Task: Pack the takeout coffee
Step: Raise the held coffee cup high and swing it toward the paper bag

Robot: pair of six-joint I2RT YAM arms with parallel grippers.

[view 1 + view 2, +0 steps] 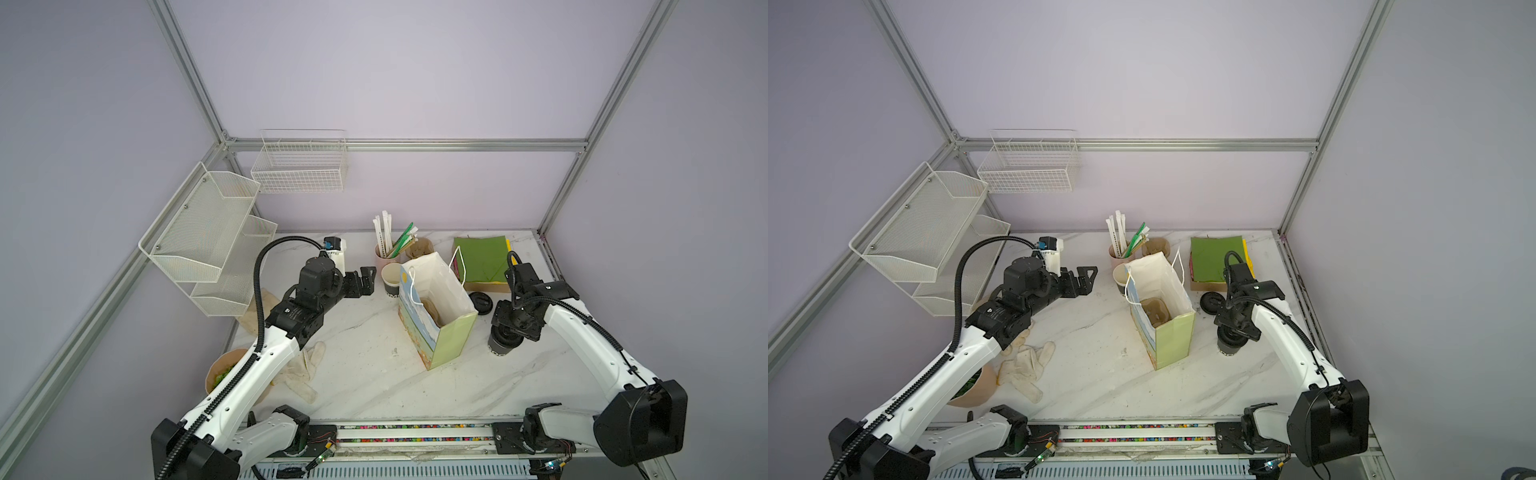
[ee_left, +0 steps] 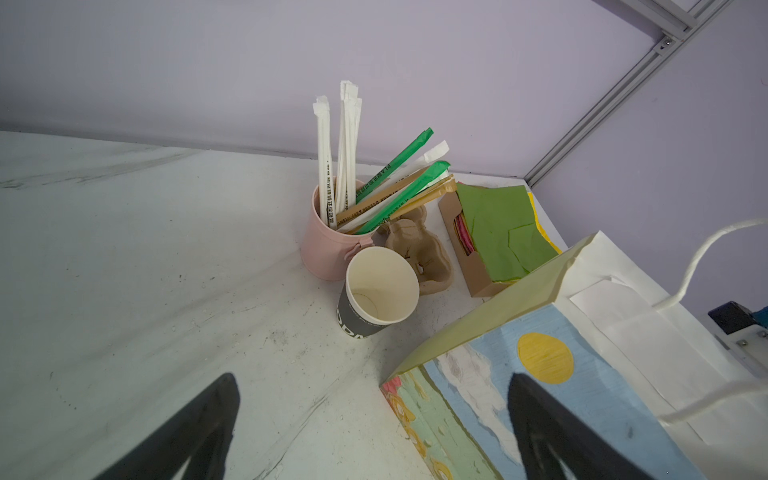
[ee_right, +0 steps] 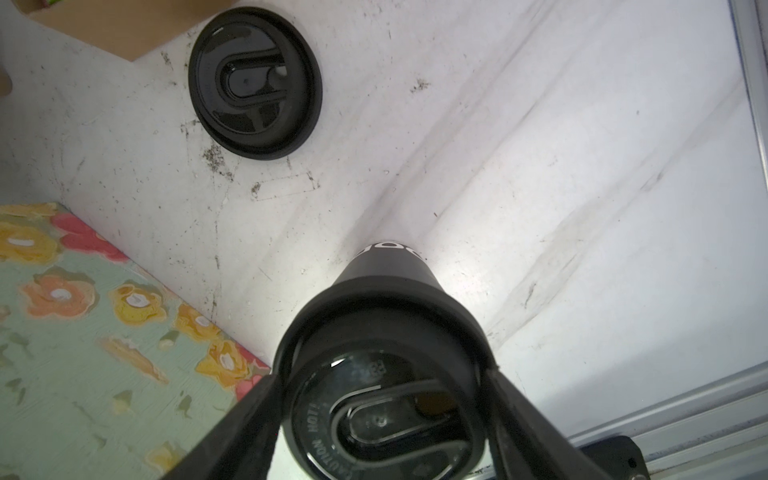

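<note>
Black takeout coffee (image 3: 386, 266) stood on the tabletop (image 3: 540, 166), my right hand (image 3: 380, 372) closing on its lid. My left hand (image 2: 372, 380) hung spread near the bag (image 2: 478, 374).

The left arm (image 1: 266, 353) rises from the near edge of the desk (image 1: 374, 386) and stretches forward toward the middle, forearm sloping up. Its wrist (image 1: 320, 282) is roughly level, and the left pincer (image 1: 369, 279) hangs above the desk, pointing sideways with jaws spread wide and nothing between them. The right arm (image 1: 582, 332) slants in from the near right corner with its wrist bent down. The right pincer (image 1: 505, 336) points straight down, its fingers (image 3: 523, 415) closing on both sides of the takeout coffee (image 3: 386, 266).
</note>
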